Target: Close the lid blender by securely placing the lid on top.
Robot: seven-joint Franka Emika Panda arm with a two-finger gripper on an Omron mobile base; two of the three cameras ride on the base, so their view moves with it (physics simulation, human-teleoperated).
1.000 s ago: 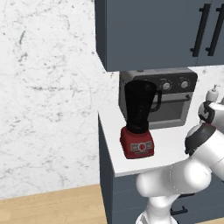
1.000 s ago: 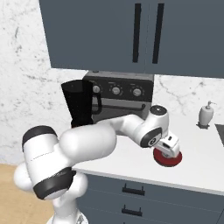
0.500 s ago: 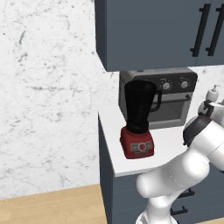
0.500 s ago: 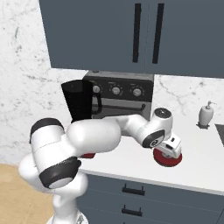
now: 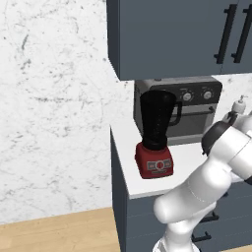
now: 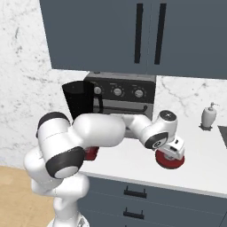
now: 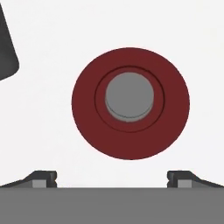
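The lid (image 7: 130,103), a round red disc with a pale grey centre cap, lies flat on the white counter (image 7: 52,122). My gripper (image 7: 112,177) hovers straight above it, open, its two dark fingertips (image 7: 43,177) spread wider than the grey cap and holding nothing. In the right base view the hand (image 6: 170,148) covers only part of the lid (image 6: 168,163). The blender (image 5: 155,133), a dark tapered jar with a side handle on a red square base, stands uncovered at the counter's left end; its jar (image 6: 79,99) also rises behind my arm.
A grey toaster oven (image 6: 122,95) stands behind the blender against the marble wall. A white soap dispenser (image 6: 208,116) sits at the back right. Dark cabinets (image 6: 133,31) hang overhead. A dark rounded object (image 7: 6,48) edges the hand view's upper left.
The hand has sunk slightly toward the lid, and the arm's elbow has swung a little. The lid and the blender have not moved.
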